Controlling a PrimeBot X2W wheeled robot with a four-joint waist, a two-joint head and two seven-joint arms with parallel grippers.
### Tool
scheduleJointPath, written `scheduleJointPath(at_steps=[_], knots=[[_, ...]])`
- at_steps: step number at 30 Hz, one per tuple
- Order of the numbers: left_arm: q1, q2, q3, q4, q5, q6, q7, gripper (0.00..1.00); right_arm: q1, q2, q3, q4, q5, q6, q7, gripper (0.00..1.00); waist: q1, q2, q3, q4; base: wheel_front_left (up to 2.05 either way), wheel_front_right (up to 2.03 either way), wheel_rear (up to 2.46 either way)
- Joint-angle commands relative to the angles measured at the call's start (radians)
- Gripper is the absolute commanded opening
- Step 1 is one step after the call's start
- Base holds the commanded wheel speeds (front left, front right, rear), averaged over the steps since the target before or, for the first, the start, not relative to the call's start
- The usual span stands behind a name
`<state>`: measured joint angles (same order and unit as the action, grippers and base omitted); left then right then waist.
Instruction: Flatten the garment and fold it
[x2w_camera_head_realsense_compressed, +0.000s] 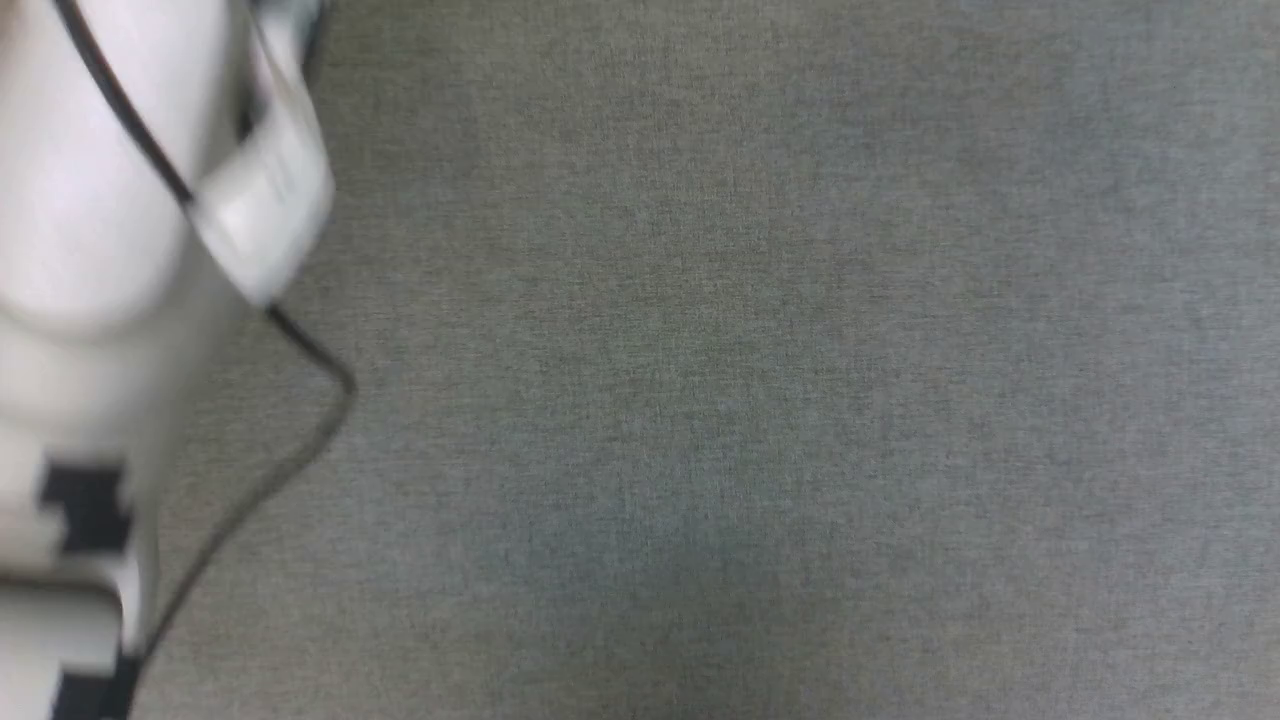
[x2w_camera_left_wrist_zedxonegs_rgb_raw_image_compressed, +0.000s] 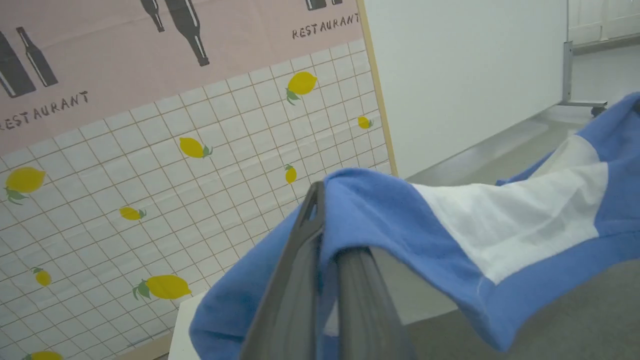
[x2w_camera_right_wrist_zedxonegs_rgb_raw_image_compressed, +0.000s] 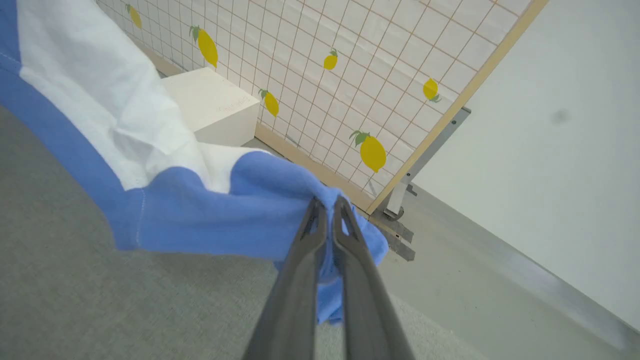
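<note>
So the garment (x2w_camera_left_wrist_zedxonegs_rgb_raw_image_compressed: 500, 220) is pinched tight by its blue parts in the left hand (x2w_camera_left_wrist_zedxonegs_rgb_raw_image_compressed: 327, 230) and right hand (x2w_camera_right_wrist_zedxonegs_rgb_raw_image_compressed: 327, 207), held up over the grey desk (x2w_camera_head_realsense_compressed: 700, 400), so apparently nothing's flattened or folded yet.

A smooth white forearm (x2w_camera_head_realsense_compressed: 80, 200), blurred, carries a thin black cable (x2w_camera_head_realsense_compressed: 312, 352), a pale band-like bracket (x2w_camera_head_realsense_compressed: 265, 215) and black blocks (x2w_camera_head_realsense_compressed: 85, 505), while the left end effector (x2w_camera_left_wrist_zedxonegs_rgb_raw_image_compressed: 330, 225) and right end effector (x2w_camera_right_wrist_zedxonegs_rgb_raw_image_compressed: 327, 205) each have two long dark-grey fingers (x2w_camera_right_wrist_zedxonegs_rgb_raw_image_compressed: 295, 300) slotted near the tip.
</note>
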<state>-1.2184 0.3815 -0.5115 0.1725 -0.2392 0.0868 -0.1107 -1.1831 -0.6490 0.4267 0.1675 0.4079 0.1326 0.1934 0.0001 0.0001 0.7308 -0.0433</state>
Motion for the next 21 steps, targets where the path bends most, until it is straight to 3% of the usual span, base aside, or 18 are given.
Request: scheduleJointPath(at_steps=[1,7,11,15,21], knots=[[0.078,0.022,-0.010,-0.054,-0.017,0.014,0.022,0.00,0.071,-0.017,-0.027,-0.041,0.020,-0.002,0.006,0.00,-0.0001,-0.0001,-0.038,0.007,0.00,0.00,0.00],[0.381,0.095,-0.037,-0.287,-0.043,0.092,0.120,0.00,0.366,-0.024,-0.177,-0.208,0.038,-0.002,0.041,0.00,-0.0001,-0.0001,-0.109,0.002,0.00,0.00,0.00],[0.562,0.139,-0.063,-0.387,-0.044,0.147,0.164,0.00,0.563,0.026,-0.273,-0.294,0.020,-0.002,0.059,0.00,-0.0001,-0.0001,-0.160,-0.002,0.00,0.00,0.00],[0.724,0.147,-0.097,-0.433,-0.069,0.193,0.191,0.00,0.753,0.090,-0.343,-0.354,-0.010,-0.002,0.071,0.00,-0.0001,-0.0001,-0.224,0.001,0.00,0.00,0.00],[0.885,0.150,-0.169,-0.433,-0.126,0.203,0.266,0.00,0.972,0.180,-0.407,-0.407,-0.039,-0.002,0.090,0.00,-0.0001,-0.0001,-0.309,0.013,0.00,0.00,0.00]])
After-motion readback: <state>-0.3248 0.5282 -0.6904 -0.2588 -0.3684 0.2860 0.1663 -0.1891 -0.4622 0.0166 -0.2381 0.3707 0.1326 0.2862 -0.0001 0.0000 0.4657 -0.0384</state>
